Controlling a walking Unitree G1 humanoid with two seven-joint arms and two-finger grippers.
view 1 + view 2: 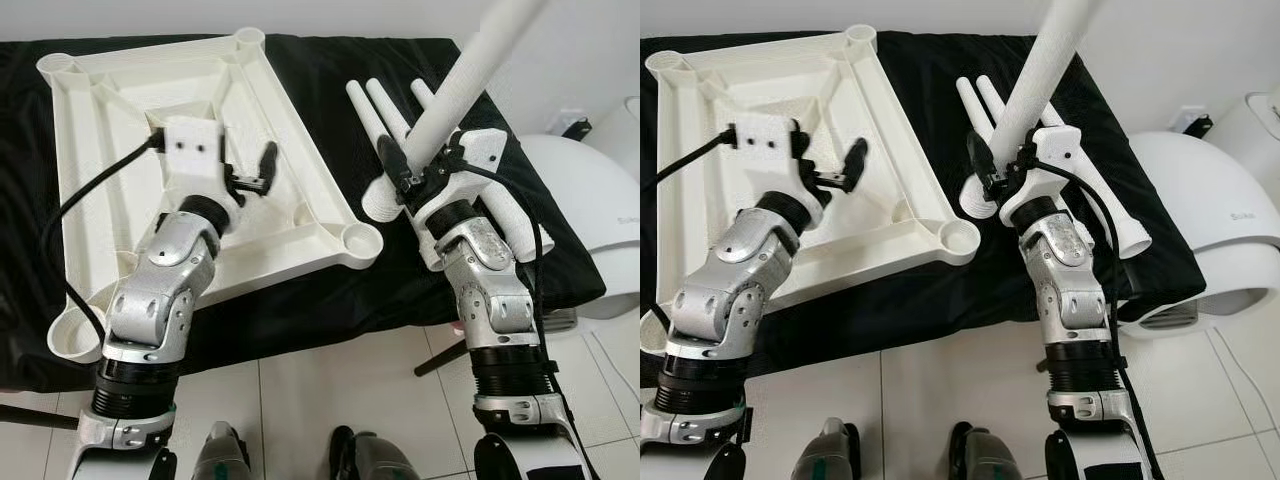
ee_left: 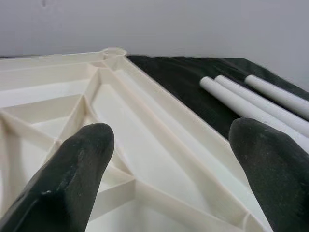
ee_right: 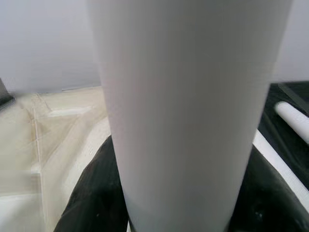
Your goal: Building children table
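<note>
- Where writing might be read, faint grey lettering sits on the white rounded appliance [image 1: 1200, 215] to the robot's right, too small to make out
- The white tabletop [image 1: 130, 130] lies upside down on a black cloth [image 1: 330, 70], its ribbed underside facing up, with a round leg socket [image 1: 358, 240] at the near right corner
- The left gripper [image 1: 252, 172] hovers over the middle of that underside, its two black fingers [image 2: 72, 179] spread apart and holding nothing
- The right gripper [image 1: 410, 172] is clamped on a white table leg [image 1: 470, 70], which rises tilted up and away from the cloth, its lower end just right of the tabletop's near right corner
- Three more white legs [image 1: 375, 120] lie side by side on the cloth beside the tabletop, behind the right gripper
</note>
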